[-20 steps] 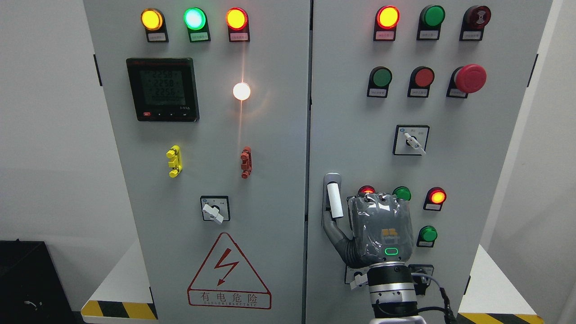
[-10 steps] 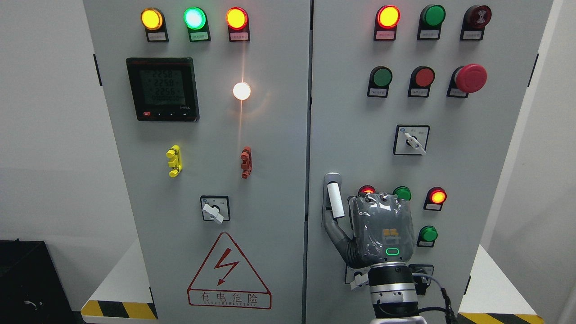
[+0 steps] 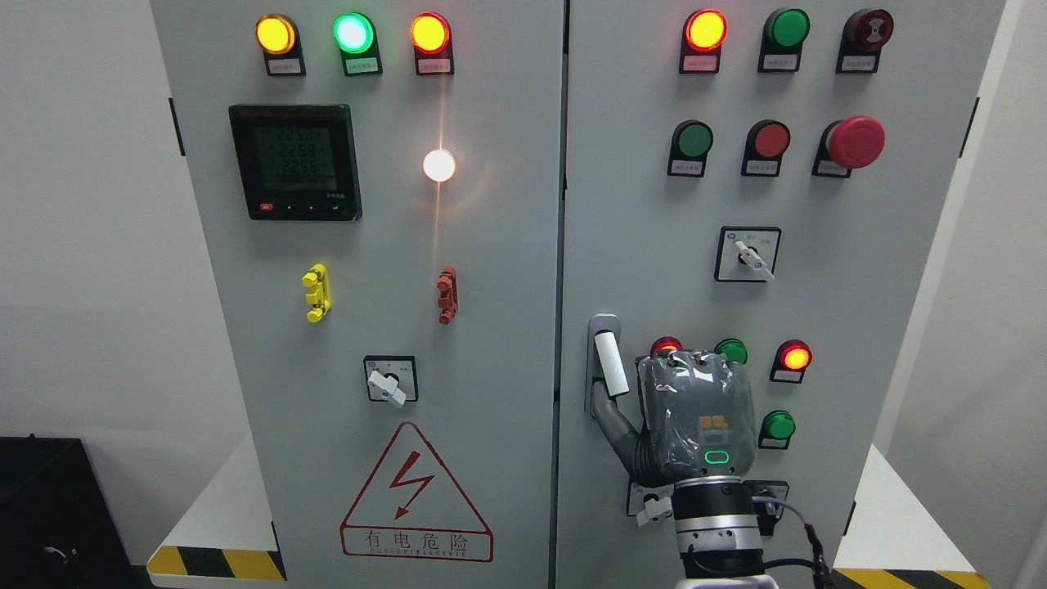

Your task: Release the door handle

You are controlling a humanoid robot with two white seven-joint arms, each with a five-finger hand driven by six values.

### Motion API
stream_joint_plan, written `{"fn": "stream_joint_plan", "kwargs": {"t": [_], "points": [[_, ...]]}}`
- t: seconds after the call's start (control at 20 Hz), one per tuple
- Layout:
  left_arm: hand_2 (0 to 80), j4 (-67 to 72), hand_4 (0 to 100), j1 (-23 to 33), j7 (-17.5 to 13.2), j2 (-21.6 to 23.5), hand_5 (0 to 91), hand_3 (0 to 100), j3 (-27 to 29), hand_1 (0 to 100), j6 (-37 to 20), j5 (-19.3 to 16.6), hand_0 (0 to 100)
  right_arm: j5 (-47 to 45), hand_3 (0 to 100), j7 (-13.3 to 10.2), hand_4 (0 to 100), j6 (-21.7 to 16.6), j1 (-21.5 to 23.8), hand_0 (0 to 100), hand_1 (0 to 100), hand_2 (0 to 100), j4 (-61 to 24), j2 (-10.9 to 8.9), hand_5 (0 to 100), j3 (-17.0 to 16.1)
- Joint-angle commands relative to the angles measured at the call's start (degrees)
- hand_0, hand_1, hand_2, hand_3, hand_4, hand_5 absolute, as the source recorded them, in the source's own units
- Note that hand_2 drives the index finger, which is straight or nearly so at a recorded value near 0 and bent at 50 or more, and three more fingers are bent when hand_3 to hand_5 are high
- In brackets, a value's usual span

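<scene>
The right hand (image 3: 695,417), grey with a plastic-wrapped back, rises just right of the white-and-silver lever door handle (image 3: 607,364), thumb touching its lower end, other fingers hidden; behind, the grey metal cabinet door (image 3: 654,245)

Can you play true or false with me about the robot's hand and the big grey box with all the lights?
1. The right hand is beside the door handle. True.
2. The big red mushroom button is on the left door. False: it is on the right door.
3. The top green light on the left door glows. True.
4. The lightning sign is blue. False: it is red.
5. Both arms show. False: only the right one shows.
</scene>
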Motion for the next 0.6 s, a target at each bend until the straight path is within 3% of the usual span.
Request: {"fn": "stream_joint_plan", "kwargs": {"t": [0.0, 0.55], "points": [[0.0, 0.0, 0, 1.0, 0.0, 0.0, 0.0, 0, 0.0, 56, 0.0, 0.0, 12, 0.0, 100, 0.0, 100, 0.0, 0.0, 51, 41, 98, -0.2, 0.1, 100, -0.4], [0.0, 0.0, 0, 1.0, 0.0, 0.0, 0.0, 0, 0.0, 56, 0.0, 0.0, 12, 0.0, 100, 0.0, 100, 0.0, 0.3, 52, 41, 98, -0.3, 0.01, 100, -0.7]]}}
